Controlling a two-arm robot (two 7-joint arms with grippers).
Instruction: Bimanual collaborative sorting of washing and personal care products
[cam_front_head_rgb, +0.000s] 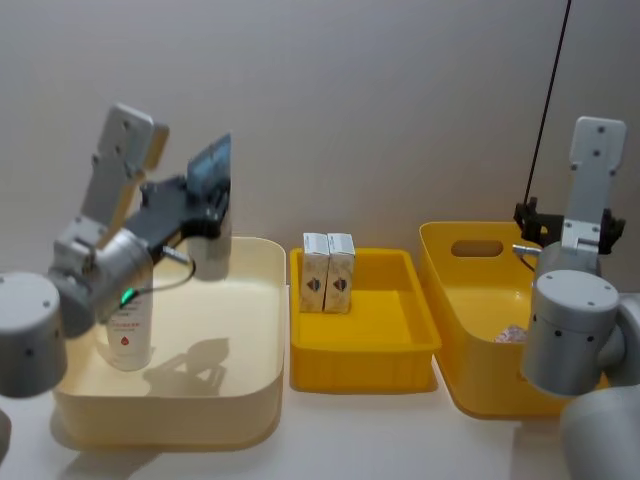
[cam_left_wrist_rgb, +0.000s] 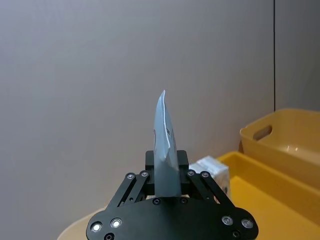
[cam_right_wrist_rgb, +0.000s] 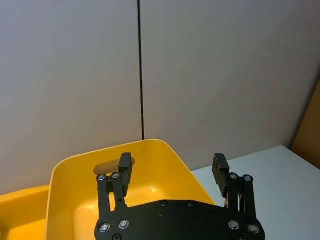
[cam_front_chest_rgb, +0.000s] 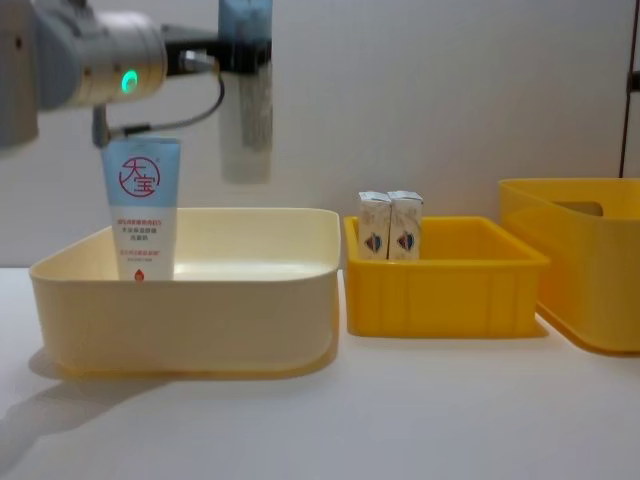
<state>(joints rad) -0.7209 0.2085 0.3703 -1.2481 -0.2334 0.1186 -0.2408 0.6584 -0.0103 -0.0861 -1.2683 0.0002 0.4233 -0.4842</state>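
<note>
Left gripper (cam_left_wrist_rgb: 166, 175) pinches tube (cam_front_chest_rgb: 246, 125) by flat blue end over cream bin (cam_front_chest_rgb: 200, 300): light, squashy body, so crimp = prob. best hold. Right gripper (cam_right_wrist_rgb: 172, 167): jaws spread, idle.

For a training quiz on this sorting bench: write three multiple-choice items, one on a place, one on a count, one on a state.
1. Where do the cartons stand?
A. middle yellow tray
B. cream bin
C. table

2. How many tubes are there?
A. one
B. two
C. three

3. What state is the left pincer in?
A. open, empty
B. shut on a carton
C. shut on a tube

Answers:
1 A: both stand at the tray's back corner.
2 B: one stands in the cream bin, and one hangs above it.
3 C: it clamps the hanging tube by its flat end; the right pincer is open.
</note>
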